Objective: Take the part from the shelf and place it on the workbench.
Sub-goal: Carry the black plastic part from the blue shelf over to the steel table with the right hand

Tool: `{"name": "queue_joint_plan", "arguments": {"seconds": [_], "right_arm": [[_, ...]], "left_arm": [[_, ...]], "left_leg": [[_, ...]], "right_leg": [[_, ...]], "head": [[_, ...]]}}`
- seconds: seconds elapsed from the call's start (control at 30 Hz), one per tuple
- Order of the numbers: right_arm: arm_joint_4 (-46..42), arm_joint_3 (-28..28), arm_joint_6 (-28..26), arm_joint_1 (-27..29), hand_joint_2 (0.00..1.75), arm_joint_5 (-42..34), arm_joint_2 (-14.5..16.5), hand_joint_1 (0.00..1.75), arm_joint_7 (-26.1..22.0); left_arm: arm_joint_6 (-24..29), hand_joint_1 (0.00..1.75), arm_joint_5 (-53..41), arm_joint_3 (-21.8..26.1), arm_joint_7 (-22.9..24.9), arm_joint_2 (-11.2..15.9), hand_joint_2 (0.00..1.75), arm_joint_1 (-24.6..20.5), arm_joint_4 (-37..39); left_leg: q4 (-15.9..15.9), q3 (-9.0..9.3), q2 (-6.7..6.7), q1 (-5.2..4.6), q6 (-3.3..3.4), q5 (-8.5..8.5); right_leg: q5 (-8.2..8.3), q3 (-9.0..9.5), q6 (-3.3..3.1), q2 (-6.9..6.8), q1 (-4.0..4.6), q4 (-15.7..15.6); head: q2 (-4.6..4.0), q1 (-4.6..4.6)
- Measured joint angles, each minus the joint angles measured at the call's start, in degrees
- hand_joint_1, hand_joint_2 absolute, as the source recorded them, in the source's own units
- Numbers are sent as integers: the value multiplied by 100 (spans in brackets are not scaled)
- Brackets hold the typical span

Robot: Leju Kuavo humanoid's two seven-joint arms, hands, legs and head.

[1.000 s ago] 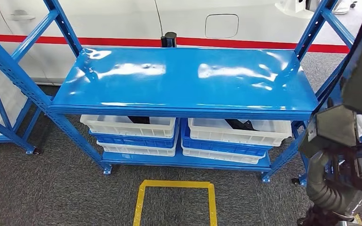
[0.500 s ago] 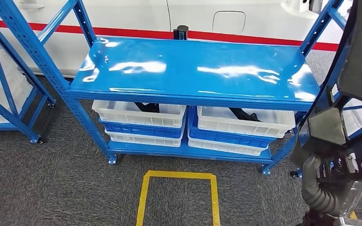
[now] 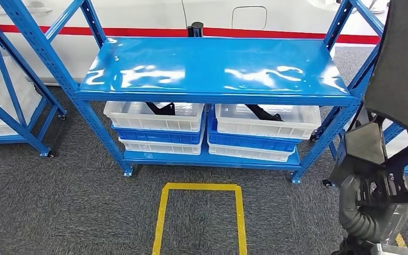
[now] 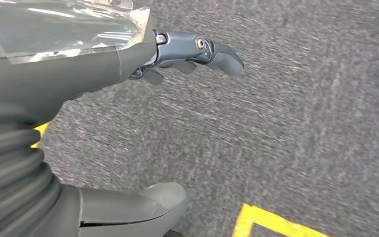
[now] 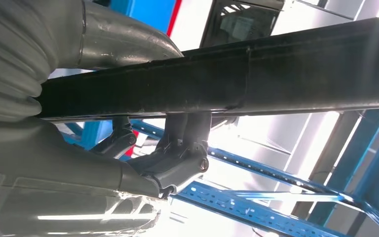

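The left robot hand (image 4: 128, 64) hangs over the grey carpet (image 4: 301, 123) with its fingers apart and nothing in them. A corner of yellow floor tape (image 4: 271, 224) lies just beyond its thumb.

Ahead of both robot hands stands a blue rack. Its glossy blue surface (image 3: 218, 66) is bare, and two white bins (image 3: 156, 116) sit on the lower level, each with a black piece (image 3: 162, 108) inside. Over the last second the whole head view has shifted: the rack now sits more squarely ahead, and a little more of another rack (image 3: 10, 79) shows in the picture at far left. That looks like the camera moving as the robot steps and turns, not the rack moving.

On the right, the right robot hand (image 5: 168, 163) is wrapped around the part (image 5: 276, 74), a long black bar. Its dark fingers curl under the bar while the thumb side lies over it. In the head view the part is a large dark shape raised above and to the right of that arm, well apart from the blue surface and to the side of it.

The part seems to be already taken and in carry. If the blue top is the workbench, the robot is lining up on it, and the reach and set-down are not yet begun.
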Motion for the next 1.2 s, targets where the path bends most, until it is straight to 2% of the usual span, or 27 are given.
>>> {"name": "queue_joint_plan", "arguments": {"seconds": [0.03, 0.1, 0.17, 0.2, 0.27, 0.3, 0.33, 0.37, 0.43, 0.47, 0.5, 0.53, 0.6, 0.67, 0.7, 0.73, 0.8, 0.83, 0.87, 0.9, 0.97, 1.0, 1.03, 1.07, 1.1, 1.13, 1.2], "right_arm": [[10, 0, -14, 0, 175, -3, 2, 175, 0], [24, 1, -35, -5, 175, -24, 7, 175, 3], [26, 1, -44, -19, 175, -48, 11, 175, 9], [26, 3, -45, -27, 175, -55, 16, 175, 12], [26, 5, -46, -34, 175, -60, 29, 175, 15], [25, 6, -48, -32, 175, -57, 35, 175, 11], [24, 5, -51, -28, 175, -54, 40, 175, 3], [23, 4, -56, -22, 175, -45, 44, 175, -8], [21, 0, -63, 1, 175, -33, 52, 175, -41], [21, -1, -63, 19, 175, -34, 55, 175, -61], [21, -2, -60, 39, 175, -44, 57, 175, -85], [21, -3, -56, 58, 175, -63, 57, 175, -108], [21, -4, -46, 81, 175, -104, 57, 175, -143], [11, -4, -41, 87, 175, -125, 57, 175, -162], [4, -5, -41, 91, 175, -128, 58, 175, -170], [-3, -6, -41, 102, 175, -131, 57, 175, -180], [-7, -8, -41, 139, 175, -143, 58, 175, -206], [-8, -9, -41, 157, 175, -149, 58, 175, -219], [-9, -9, -43, 180, 175, -157, 59, 175, -231], [-15, -9, -46, 207, 175, -162, 61, 175, -243], [-32, -9, -55, 274, 175, -167, 68, 175, -266], [-40, -9, -57, 305, 175, -164, 74, 175, -273], [-47, -9, -59, 331, 175, -160, 80, 175, -279], [-51, -9, -60, 352, 175, -155, 85, 175, -282], [-57, -9, -60, 370, 175, -151, 89, 175, -284], [-65, -9, -61, 383, 175, -149, 92, 175, -286], [-87, -9, -61, 397, 175, -148, 98, 175, -287]], "left_arm": [[3, 0, 0, 4, 1, 0, 175, -1, 0], [7, 0, 0, 22, 1, -1, 175, -10, -1], [11, 0, 0, 48, 1, -1, 175, -24, -1], [12, 0, -1, 58, 1, -1, 175, -29, -1], [13, 0, -4, 68, 1, 1, 175, -29, 0], [14, 0, -6, 72, 1, 1, 175, -28, 1], [15, 0, -8, 75, 1, 3, 175, -26, 1], [17, 0, -10, 79, 2, 5, 175, -25, 1], [27, 0, -20, 85, 5, 8, 175, -26, 1], [34, 0, -24, 89, 7, 7, 175, -25, 2], [43, 0, -27, 93, 9, 4, 175, -24, 2], [50, 0, -29, 98, 11, 2, 175, -23, 2], [55, 0, -32, 106, 14, 1, 175, -23, 2], [55, 0, -35, 109, 14, 1, 175, -24, 1], [56, 0, -37, 110, 14, 0, 175, -24, 0], [56, 0, -39, 111, 14, 0, 175, -22, 0], [57, 0, -43, 117, 13, 7, 175, -10, 1], [57, 0, -44, 122, 12, 12, 175, -4, 2], [56, 0, -44, 127, 11, 16, 175, 4, 2], [56, 0, -44, 132, 12, 16, 175, 9, 2], [55, 0, -43, 137, 12, 14, 175, 21, 2], [55, 0, -43, 139, 12, 13, 175, 25, 2], [55, 0, -43, 141, 11, 13, 175, 27, 2], [55, 0, -44, 142, 11, 13, 175, 28, 2], [55, 0, -44, 143, 11, 14, 175, 28, 2], [55, 0, -44, 143, 11, 15, 175, 28, 2], [54, 0, -46, 143, 10, 18, 175, 21, 1]], "left_leg": [[-18, 114, 1, 23, -18, 121], [-580, 606, -4, 63, -33, 414], [-1298, 1099, -26, 60, -11, 450], [-1513, 1220, -39, 45, 9, 401], [-1620, 1186, -42, 23, 98, 382], [-1639, 1134, -29, 21, 158, 414], [-1656, 1070, -13, 25, 232, 464], [-1669, 998, 3, 28, 296, 530], [-1667, 846, 26, 3, 354, 655], [-1664, 766, 34, -10, 359, 719], [-1661, 687, 44, -21, 359, 783], [-1657, 615, 51, -29, 354, 845], [-1646, 490, 57, -35, 325, 967], [-1619, 401, 56, -59, 272, 1071], [-1611, 378, 57, -70, 245, 1120], [-1608, 363, 57, -78, 216, 1168], [-1603, 337, 45, -66, 161, 1230], [-1585, 316, 33, -57, 137, 1212], [-1500, 276, 19, -48, 113, 1079], [-1321, 220, 9, -34, 90, 842], [-681, 69, 1, -17, 34, 256], [-328, 7, 0, -7, 13, 65], [-82, -4, 0, 1, -1, 9], [-25, 77, 1, 7, -6, 81], [-185, 261, 1, 13, -2, 226], [-530, 534, -2, 17, 10, 368], [-1295, 1056, -22, 10, 54, 423]], "right_leg": [[50, -73, 19, 1, -5, 21], [122, -220, 75, 4, -22, 97], [175, -336, 148, 1, -16, 182], [206, -375, 194, -5, -11, 207], [279, -440, 299, -14, -2, 226], [257, -489, 325, -12, -4, 264], [150, -564, 319, -7, -1, 377], [-46, -660, 284, -2, 2, 597], [-528, -879, 208, 14, 4, 1300], [-676, -940, 208, 20, 8, 1642], [-709, -931, 240, 26, 10, 1851], [-638, -826, 293, 29, 11, 1868], [-389, -310, 380, 29, 11, 1283], [-356, 318, 347, 33, 42, 384], [-400, 481, 304, 37, 61, 104], [-434, 542, 260, 42, 85, -29], [-390, 453, 163, 38, 45, -25], [-357, 424, 121, 30, 21, -16], [-312, 379, 63, 21, -7, -19], [-265, 331, 17, 12, -11, -17], [-151, 198, -53, 1, 10, -11], [-93, 132, -58, -2, 20, -1], [-39, 63, -49, -3, 27, 17], [6, -14, -32, -2, 30, 47], [44, -89, -14, 1, 30, 86], [71, -162, 7, 3, 28, 131], [120, -266, 65, 4, 43, 199]], "head": [[0, -1], [0, -3], [0, -7], [0, -10], [0, -4], [0, 1], [0, 15], [0, 28], [0, 46], [0, 48], [0, 49], [0, 49], [0, 49], [0, 45], [0, 42], [0, 36], [0, 29], [0, 26], [0, 17], [0, 3], [0, -23], [0, -26], [0, -25], [0, -27], [0, -27], [0, -29], [0, -27]]}}
